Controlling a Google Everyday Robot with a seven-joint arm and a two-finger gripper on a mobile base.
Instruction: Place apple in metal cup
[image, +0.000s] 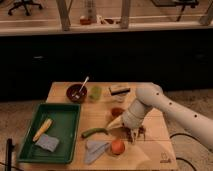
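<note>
The apple (117, 146), small and orange-red, lies on the wooden table (150, 150) near the front edge, touching the right end of a grey cloth (95, 149). My gripper (134, 133) points down at the table just above and to the right of the apple, apart from it. A dark patch right under the gripper may be the metal cup, but the gripper hides most of it and I cannot tell. The white arm (165, 107) reaches in from the right.
A long green vegetable (94, 132) lies left of the gripper. A small red dish (117, 111), a yellow-green cup (95, 93), a brown bowl with a spoon (76, 92) and a dark block (119, 90) stand farther back. A green tray (60, 120) at the left holds a yellow item and a sponge.
</note>
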